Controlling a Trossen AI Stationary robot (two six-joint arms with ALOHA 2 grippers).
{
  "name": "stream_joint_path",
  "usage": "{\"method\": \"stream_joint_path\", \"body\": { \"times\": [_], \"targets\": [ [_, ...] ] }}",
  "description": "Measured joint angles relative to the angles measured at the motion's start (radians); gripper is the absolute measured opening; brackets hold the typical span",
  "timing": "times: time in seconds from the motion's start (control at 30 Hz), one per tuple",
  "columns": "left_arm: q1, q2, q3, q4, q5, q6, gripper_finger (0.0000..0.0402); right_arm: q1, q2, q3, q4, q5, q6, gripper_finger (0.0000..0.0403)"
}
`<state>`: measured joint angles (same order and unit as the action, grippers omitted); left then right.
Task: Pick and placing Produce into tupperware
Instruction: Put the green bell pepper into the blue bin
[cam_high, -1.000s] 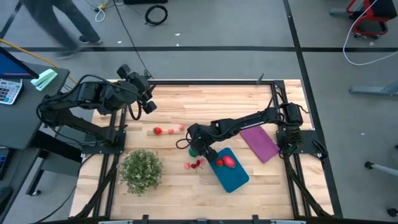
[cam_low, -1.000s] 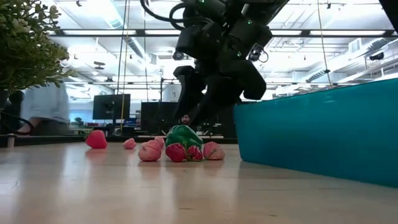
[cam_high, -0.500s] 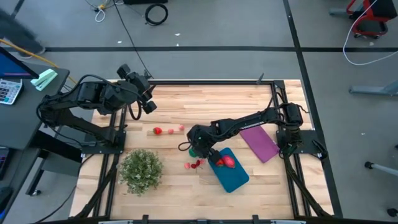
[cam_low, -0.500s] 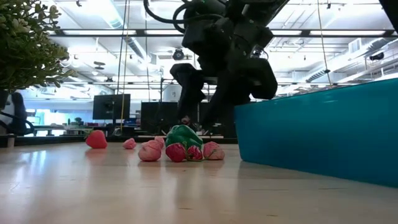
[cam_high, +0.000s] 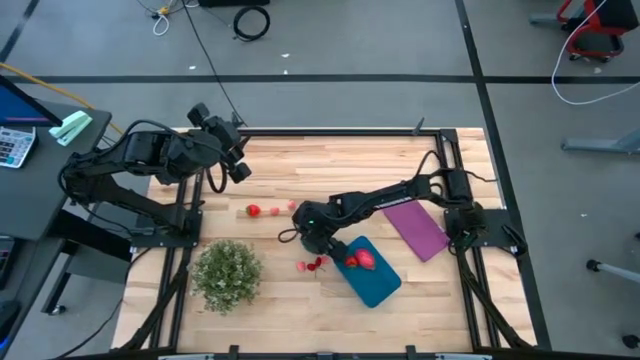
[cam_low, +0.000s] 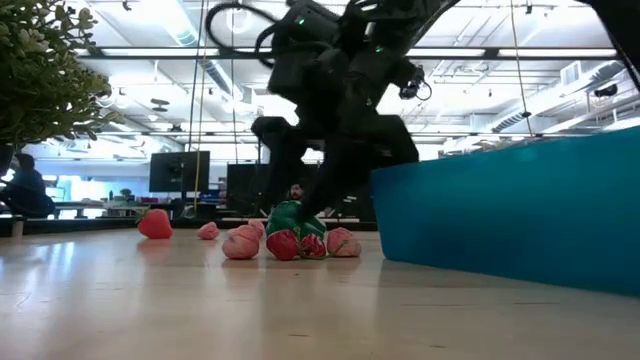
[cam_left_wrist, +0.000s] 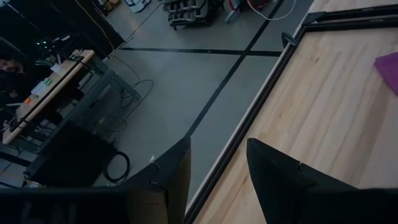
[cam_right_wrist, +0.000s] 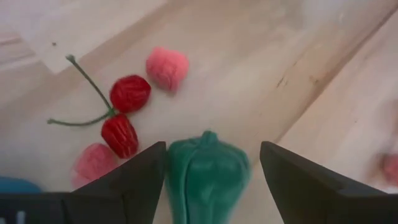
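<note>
Beside the teal tupperware (cam_high: 372, 276), my right gripper (cam_right_wrist: 208, 171) stands low over the wood, jaws apart either side of a green pepper (cam_right_wrist: 205, 174) but not yet clamped on it; cherries (cam_right_wrist: 123, 112) and pink pieces lie just beyond; two red fruits sit inside the container; my left gripper (cam_left_wrist: 214, 171) waits, jaws parted, at the table's far-left corner.

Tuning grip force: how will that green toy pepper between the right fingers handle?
The green toy pepper looks rounded and lobed, so it may roll or twist if pinched off-centre. It is small, probably light. The right gripper straddles it, jaws open.
</note>
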<state>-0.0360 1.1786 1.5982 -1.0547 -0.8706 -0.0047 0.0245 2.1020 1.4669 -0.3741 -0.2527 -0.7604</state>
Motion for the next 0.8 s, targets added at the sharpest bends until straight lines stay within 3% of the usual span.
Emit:
{"method": "stream_joint_path", "body": {
  "times": [0.3,0.8],
  "targets": [
    [0.000,0.000,0.000,-0.030,0.000,-0.003,0.0162,-0.016,0.083,0.131,-0.186,-0.007,0.060,0.0270],
    [0.000,0.000,0.000,-0.043,0.001,-0.010,0.0162,-0.013,0.028,0.137,-0.252,0.139,0.138,0.0229]
  ]
}}
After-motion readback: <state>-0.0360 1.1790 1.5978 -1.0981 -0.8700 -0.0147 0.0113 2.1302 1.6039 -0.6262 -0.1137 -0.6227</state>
